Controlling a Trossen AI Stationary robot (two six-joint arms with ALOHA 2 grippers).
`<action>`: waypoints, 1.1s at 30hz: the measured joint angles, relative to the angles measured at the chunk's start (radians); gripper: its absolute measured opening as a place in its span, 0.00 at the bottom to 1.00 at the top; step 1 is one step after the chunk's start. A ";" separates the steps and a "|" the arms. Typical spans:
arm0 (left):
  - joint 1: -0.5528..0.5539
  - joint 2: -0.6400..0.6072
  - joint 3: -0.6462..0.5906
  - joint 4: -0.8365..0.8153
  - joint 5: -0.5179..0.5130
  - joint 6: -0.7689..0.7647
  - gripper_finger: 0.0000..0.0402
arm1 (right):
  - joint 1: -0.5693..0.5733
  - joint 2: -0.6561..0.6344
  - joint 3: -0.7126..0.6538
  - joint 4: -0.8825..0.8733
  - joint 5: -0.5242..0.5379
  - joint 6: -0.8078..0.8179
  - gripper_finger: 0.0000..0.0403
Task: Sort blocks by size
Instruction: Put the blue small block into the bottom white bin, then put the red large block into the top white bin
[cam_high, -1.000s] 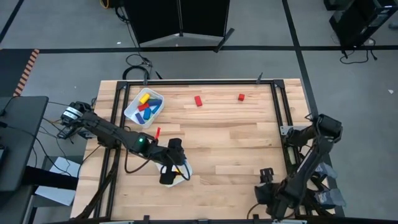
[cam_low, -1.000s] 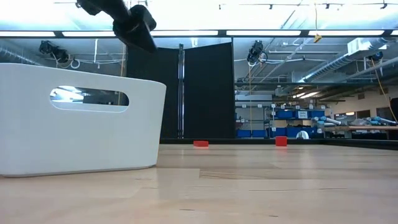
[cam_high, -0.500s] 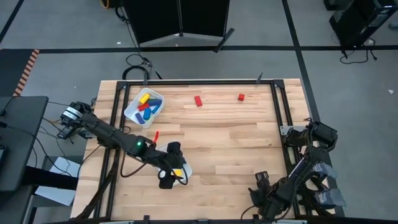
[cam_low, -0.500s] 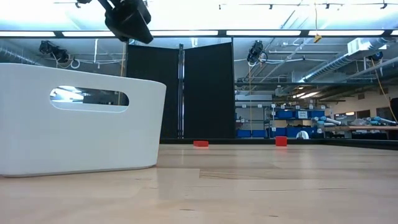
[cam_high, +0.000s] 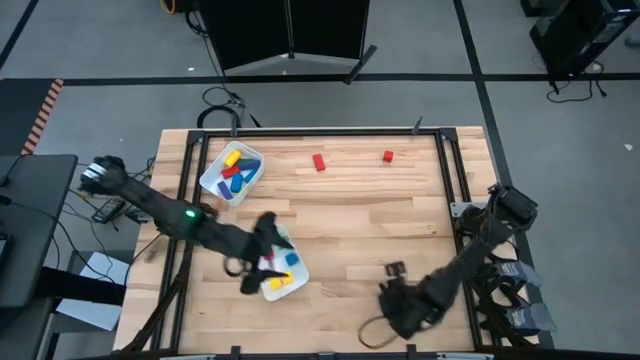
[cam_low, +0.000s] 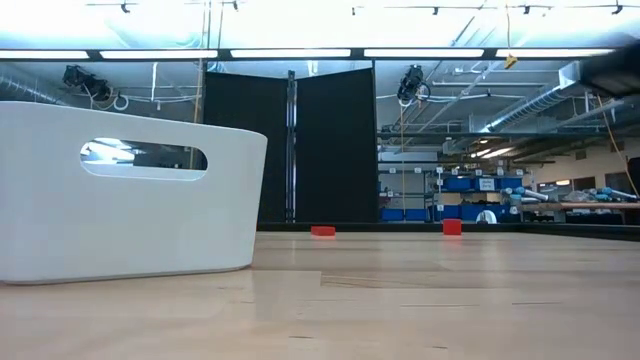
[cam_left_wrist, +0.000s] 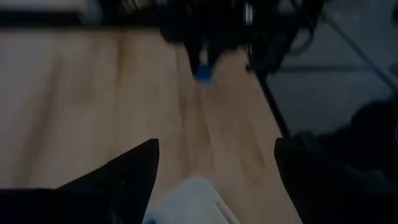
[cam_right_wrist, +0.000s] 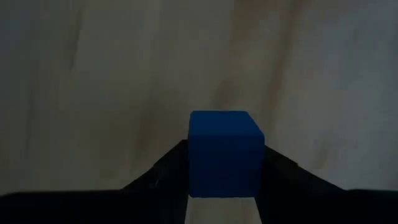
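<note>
My right gripper (cam_right_wrist: 225, 152) is shut on a small blue block (cam_right_wrist: 224, 149) over the wood near the table's front, right of centre (cam_high: 393, 270). The left wrist view shows that block (cam_left_wrist: 204, 74) under the dark gripper. My left gripper (cam_left_wrist: 214, 177) stands open at the near white tray (cam_high: 284, 270), whose corner (cam_left_wrist: 193, 199) lies between its fingers. That tray holds yellow, blue and red blocks. The far white tray (cam_high: 232, 172) holds more blocks. Two red blocks (cam_high: 319, 161) (cam_high: 388, 156) lie on the table at the back. My right gripper pinches the blue block by two opposite sides (cam_right_wrist: 194, 155) between its two fingers. The block's top face shows between them. I cannot tell whether the block rests on the wood or is lifted clear.
In the low view the near tray's wall (cam_low: 130, 190) fills the left, with the two red blocks (cam_low: 322, 231) (cam_low: 452, 227) far behind. Bare wood lies between the trays and the right arm. A black metal frame (cam_high: 450, 170) runs along the table's edges.
My left gripper has risen out of the low view and is still over the near tray. My right arm has swung toward the table's left along the near edge.
</note>
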 joint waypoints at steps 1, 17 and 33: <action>-0.001 -0.031 0.000 -0.001 -0.019 0.005 0.81 | -0.035 -0.007 0.021 0.018 0.041 -0.052 0.35; -0.027 -0.289 0.000 0.004 -0.319 0.029 0.81 | -0.550 0.083 0.120 1.039 -0.076 -0.567 0.35; -0.025 -0.288 0.000 -0.028 -0.424 0.064 0.81 | -0.540 0.202 0.144 1.303 0.083 -0.569 0.81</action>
